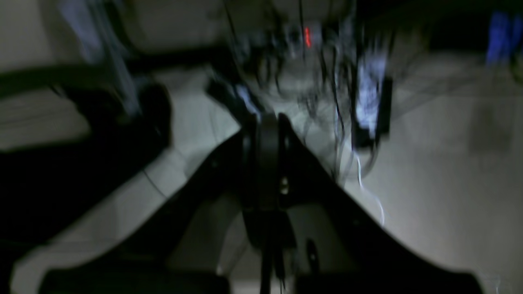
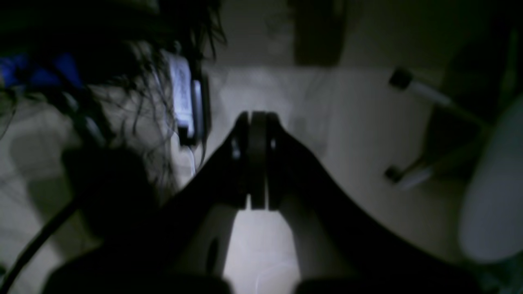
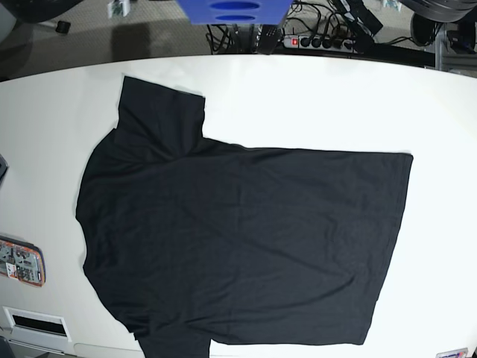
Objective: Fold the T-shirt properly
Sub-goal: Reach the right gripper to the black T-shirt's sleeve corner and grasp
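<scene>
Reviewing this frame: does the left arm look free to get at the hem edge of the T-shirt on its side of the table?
Probably yes. The T-shirt lies flat on the white table with nothing on or beside its hem. Only bits of both arms show in the base view; the left gripper looks shut, over the floor, so actual reach is unconfirmed.

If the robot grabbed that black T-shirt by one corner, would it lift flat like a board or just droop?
Most likely droop. The T-shirt lies flat against the white table with soft wrinkles, which suggests thin, limp fabric. It would probably hang and bunch from the pinched spot. Pushed instead, it would likely crease up, not slide as one piece, and it looks light for its spread.
</scene>
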